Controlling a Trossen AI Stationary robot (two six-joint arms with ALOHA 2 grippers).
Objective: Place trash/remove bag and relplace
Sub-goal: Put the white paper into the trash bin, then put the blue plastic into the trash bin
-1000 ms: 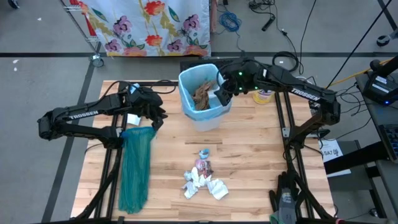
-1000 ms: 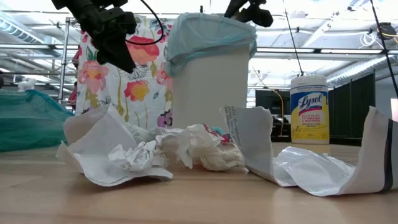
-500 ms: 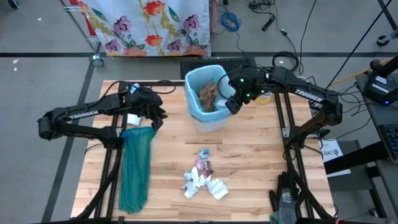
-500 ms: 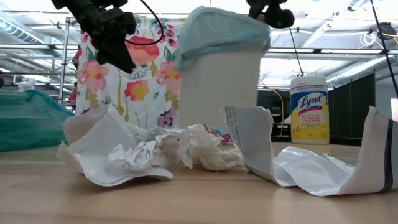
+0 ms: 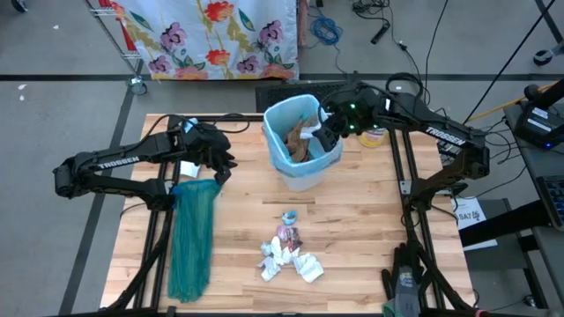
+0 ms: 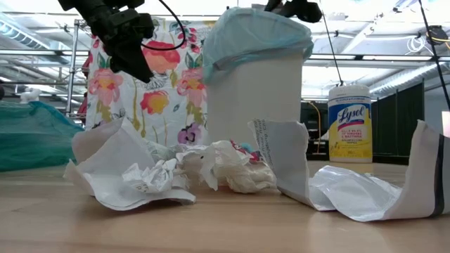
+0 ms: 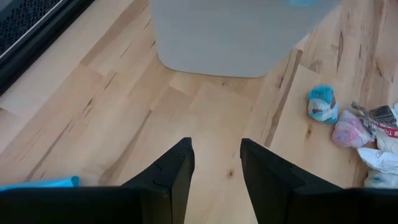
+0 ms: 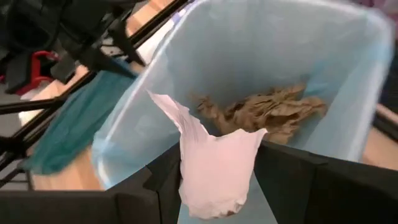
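The white bin [image 6: 253, 98] stands at the table's far middle, lined with the pale blue bag [image 5: 280, 132], whose edge is folded over the bin's rim [image 6: 256, 39]. Crumpled brown paper [image 8: 273, 112] lies inside it. My right gripper [image 5: 324, 134] hangs over the bin's right rim, shut on a white paper scrap [image 8: 214, 158]. More trash [image 5: 286, 251] lies in a loose pile on the near middle of the table. My left gripper [image 5: 222, 165] hovers open left of the bin with nothing between its fingers [image 7: 180, 168]. My right gripper pinches the white paper scrap [image 8: 205, 180] between its two fingers. The fingers slant downward from the table's right side. One crumpled corner [image 8: 168, 106] sticks up past the fingers, and the scrap is clear of the table, over the bin's opening.
A darker teal bag [image 5: 192, 233] lies stretched along the table's left side. A Lysol canister [image 6: 349, 123] stands on the table right of the bin. Bare wood lies between the bin and the trash pile.
My right gripper has moved a little toward the table's right edge, keeping hold of the white scrap. The bin with its blue bag has shifted the same way, its top leaning rightward.
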